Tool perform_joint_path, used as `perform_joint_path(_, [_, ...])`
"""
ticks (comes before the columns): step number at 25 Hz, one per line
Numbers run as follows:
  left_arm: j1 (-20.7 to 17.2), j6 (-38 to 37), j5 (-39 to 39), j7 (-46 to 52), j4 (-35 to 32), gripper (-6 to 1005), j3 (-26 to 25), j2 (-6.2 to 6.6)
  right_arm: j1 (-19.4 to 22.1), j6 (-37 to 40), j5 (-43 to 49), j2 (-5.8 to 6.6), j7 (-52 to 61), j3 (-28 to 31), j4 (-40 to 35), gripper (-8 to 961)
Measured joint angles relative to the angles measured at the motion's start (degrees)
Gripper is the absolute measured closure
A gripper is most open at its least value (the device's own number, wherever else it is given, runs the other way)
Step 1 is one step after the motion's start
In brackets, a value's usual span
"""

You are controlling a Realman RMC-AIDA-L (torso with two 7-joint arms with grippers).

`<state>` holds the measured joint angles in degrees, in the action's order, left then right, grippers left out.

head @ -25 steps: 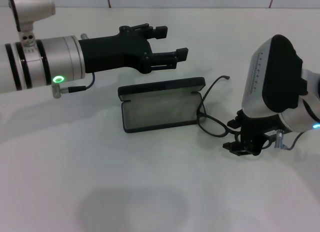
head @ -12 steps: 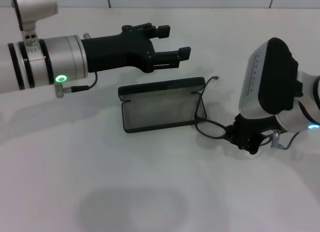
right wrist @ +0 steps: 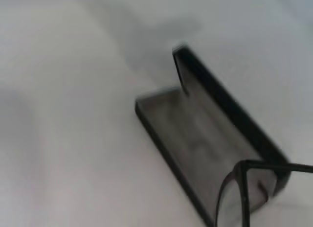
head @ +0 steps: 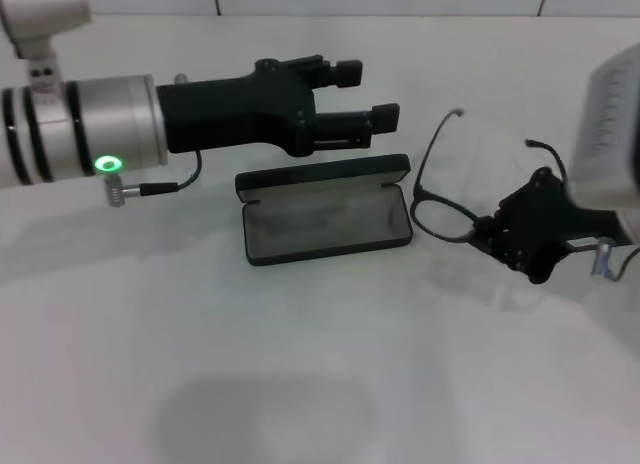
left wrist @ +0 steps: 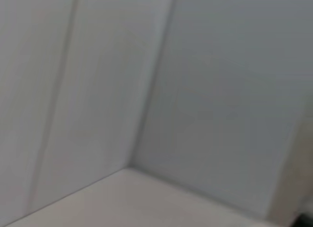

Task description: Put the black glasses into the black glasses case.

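The black glasses case (head: 325, 224) lies open on the white table, grey lining up, its lid (head: 322, 174) standing along the far side. My right gripper (head: 503, 234) is right of the case and shut on the black glasses (head: 438, 212) at one lens. It holds them off the table with the temple arms pointing up. My left gripper (head: 372, 92) hovers open and empty just behind the case lid. The right wrist view shows the open case (right wrist: 200, 134) and part of the glasses frame (right wrist: 239, 180) in front of it.
The white table (head: 300, 384) runs to a tiled wall at the back. The left wrist view shows only bare wall (left wrist: 220, 90) and a table corner.
My right gripper closed on the glasses, lifted them off the table and drew them right, away from the case. My left gripper shifted slightly right.
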<state>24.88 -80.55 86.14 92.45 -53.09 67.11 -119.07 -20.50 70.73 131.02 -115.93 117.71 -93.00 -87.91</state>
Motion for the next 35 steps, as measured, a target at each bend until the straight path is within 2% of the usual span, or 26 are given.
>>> perform_joint_path(4, [1.0,-9.8,-1.7,2.5,1.9,182,-5.0,0.2,3.8,-0.4,-14.4,-0.04,-15.5,4.0,2.7,849])
perform_joint_path(7, [4.5,-14.1,-2.0,6.3,6.8,182,-6.9,1.44,5.7,0.1,-28.6,0.11,-31.8,6.3,9.1,849])
perform_joint_path(9, [7.5,-16.4,-2.5,7.6,11.9,182,-7.0,2.78,6.5,1.1,-38.8,0.26,-44.4,7.4,15.0,849])
perform_joint_path(12, [11.1,-17.8,-2.7,7.9,19.1,182,-7.0,4.19,6.0,5.3,-49.3,0.31,-58.6,9.2,24.0,849])
perform_joint_path(15, [12.8,-18.0,-2.5,8.0,21.6,183,-7.0,4.44,4.7,12.9,-56.6,0.29,-69.1,12.6,32.9,850])
perform_joint_path(18, [13.5,-18.2,-2.4,8.6,21.7,183,-6.6,4.18,3.0,17.7,-58.0,0.29,-72.2,15.5,37.3,850])
perform_joint_path(25, [15.2,-18.3,0.4,10.9,21.9,183,-6.6,3.47,2.5,18.6,-57.7,0.28,-73.6,15.8,38.3,850])
perform_joint_path(35, [11.8,-18.8,-2.1,7.6,21.4,184,-12.7,3.61,3.1,19.3,-56.1,0.42,-73.8,15.8,39.1,850])
